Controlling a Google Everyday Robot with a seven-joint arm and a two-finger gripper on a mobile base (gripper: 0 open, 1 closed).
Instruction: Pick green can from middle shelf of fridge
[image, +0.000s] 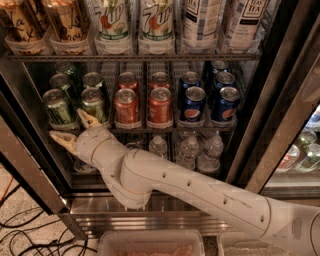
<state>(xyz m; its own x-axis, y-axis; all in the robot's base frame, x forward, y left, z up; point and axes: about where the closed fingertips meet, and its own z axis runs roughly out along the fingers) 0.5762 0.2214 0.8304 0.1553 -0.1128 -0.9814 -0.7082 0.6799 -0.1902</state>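
Note:
The fridge (280, 120) stands open before me with a steel frame. Its middle shelf (165, 128) is a wire rack holding rows of cans. Several green cans stand at its left: a front-left one (57, 106) and a front-right one (93, 103), with more behind. Red-orange cans (126, 106) and blue Pepsi cans (192, 104) stand to their right. My gripper (75, 129) is open, its tan fingers (89, 119) spread at the front edge of the shelf, one reaching up between the two front green cans. It holds nothing.
The rack above holds tall 7Up cans (112, 22) and tea cans (197, 20). The rack below holds small water bottles (189, 150). My white arm (190, 187) crosses the lower opening. Cables (20, 235) lie on the floor at left. A clear bin (150, 245) sits at the bottom.

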